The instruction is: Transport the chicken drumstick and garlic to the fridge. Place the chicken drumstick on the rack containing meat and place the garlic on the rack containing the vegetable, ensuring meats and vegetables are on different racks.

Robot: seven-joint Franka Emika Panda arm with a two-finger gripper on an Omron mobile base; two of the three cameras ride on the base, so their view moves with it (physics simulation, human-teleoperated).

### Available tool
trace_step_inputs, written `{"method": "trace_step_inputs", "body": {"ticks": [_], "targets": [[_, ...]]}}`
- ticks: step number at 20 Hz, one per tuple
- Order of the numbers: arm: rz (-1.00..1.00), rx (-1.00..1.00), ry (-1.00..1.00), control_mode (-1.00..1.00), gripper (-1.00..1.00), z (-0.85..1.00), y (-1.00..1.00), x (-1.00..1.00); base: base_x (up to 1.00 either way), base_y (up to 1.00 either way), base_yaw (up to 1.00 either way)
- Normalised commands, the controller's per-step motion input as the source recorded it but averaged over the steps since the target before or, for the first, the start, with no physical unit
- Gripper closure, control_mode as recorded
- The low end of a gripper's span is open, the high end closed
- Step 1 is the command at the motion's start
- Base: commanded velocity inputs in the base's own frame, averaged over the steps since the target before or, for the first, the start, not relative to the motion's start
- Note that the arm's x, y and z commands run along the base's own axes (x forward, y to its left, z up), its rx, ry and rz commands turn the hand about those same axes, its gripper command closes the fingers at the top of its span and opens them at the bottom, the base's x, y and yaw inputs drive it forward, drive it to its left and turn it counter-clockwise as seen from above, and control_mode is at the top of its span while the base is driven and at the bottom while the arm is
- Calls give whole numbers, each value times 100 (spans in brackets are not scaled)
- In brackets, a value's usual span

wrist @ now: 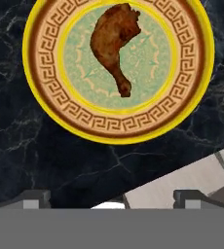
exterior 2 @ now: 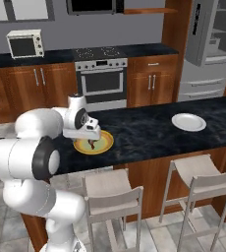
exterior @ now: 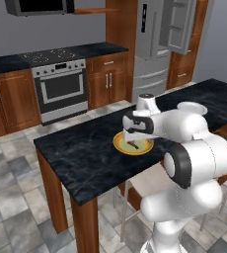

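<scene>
A glossy brown chicken drumstick [wrist: 115,44] lies on a yellow patterned plate [wrist: 46,121], thick end away from my fingertips. The plate [exterior: 118,143] sits on the black marble island. My gripper [exterior: 130,134] hangs just above the plate's near side, pointing down, open and holding nothing. From the right base view the gripper [exterior 2: 92,135] stands over the drumstick [exterior 2: 92,143]. The grey steel fridge [exterior: 150,49] stands across the room with an upper door swung open; its racks are too far off to make out. The garlic is out of view.
A white plate [exterior 2: 188,122] rests further right on the island [exterior: 86,153]. Two stools [exterior 2: 110,197] [exterior 2: 203,177] stand along its near side. A stove [exterior: 61,86] and wooden cabinets line the back wall, with tiled floor between them and the island.
</scene>
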Motion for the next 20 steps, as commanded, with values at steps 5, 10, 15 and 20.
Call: {"method": "trace_step_inputs", "body": {"ticks": [5, 10, 15, 20], "targets": [[0, 0, -1, -100, -100, -22, 0, 70, 0, 0, 0], [0, 0, 0, -100, -100, -27, 3, 73, 0, 0, 0], [0, 0, 1, -100, -100, -44, 9, 49, 0, 0, 0], [0, 0, 0, -100, -100, -36, 3, 52, 0, 0, 0]]}}
